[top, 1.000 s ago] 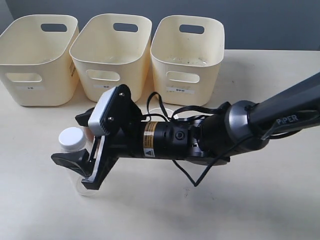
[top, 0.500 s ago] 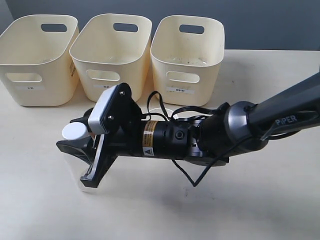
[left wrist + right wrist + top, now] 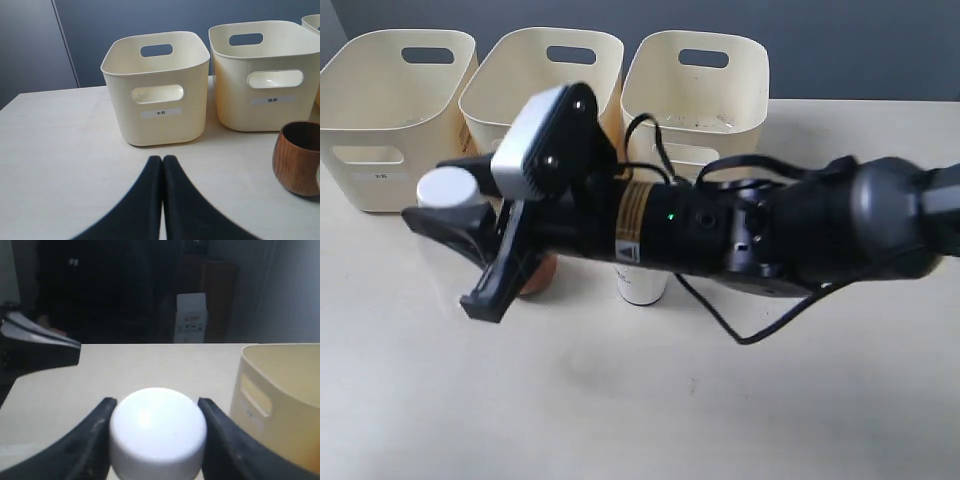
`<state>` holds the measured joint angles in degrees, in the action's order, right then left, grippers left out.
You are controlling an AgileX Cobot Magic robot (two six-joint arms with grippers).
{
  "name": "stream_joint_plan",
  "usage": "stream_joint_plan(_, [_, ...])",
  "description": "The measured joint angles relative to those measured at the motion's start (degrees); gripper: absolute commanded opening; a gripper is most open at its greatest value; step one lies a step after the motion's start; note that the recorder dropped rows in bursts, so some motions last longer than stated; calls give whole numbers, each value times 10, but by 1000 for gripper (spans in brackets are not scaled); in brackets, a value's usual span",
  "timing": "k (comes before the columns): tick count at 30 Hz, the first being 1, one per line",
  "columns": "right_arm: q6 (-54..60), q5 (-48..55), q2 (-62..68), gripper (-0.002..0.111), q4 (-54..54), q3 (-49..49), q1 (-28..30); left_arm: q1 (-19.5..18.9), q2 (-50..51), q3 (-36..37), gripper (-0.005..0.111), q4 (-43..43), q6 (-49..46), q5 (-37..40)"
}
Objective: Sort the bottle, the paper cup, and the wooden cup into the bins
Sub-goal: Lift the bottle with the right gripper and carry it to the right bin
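Gripping the bottle [image 3: 448,190] by its white cap above the bench [image 3: 620,400], the right pincer [image 3: 455,215] hides its body; the left pincer [image 3: 162,172] is closed, empty; wooden cup [image 3: 535,275] and paper cup [image 3: 640,285] half-hidden.

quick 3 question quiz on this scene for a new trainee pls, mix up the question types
1. True or false: the right hand is shut on the bottle.
2. Multiple choice: in the left wrist view, the left hand is A) wide open, B) shut on nothing, C) shut on the wooden cup.
3. Fill in: under the right arm, the ____ stands upright on the table, in front of the bins.

Key: 1 true; 2 B; 3 paper cup.
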<state>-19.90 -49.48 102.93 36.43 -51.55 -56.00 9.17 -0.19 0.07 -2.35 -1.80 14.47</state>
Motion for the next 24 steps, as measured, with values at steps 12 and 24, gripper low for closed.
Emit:
stream_joint_plan(12, [174, 194, -234, -1, -274, 0, 81, 0, 0, 0, 0, 0, 0, 0])
stream_joint_plan(24, [182, 152, -3, -1, -272, -127, 270, 0, 0, 0, 0, 0, 0, 0])
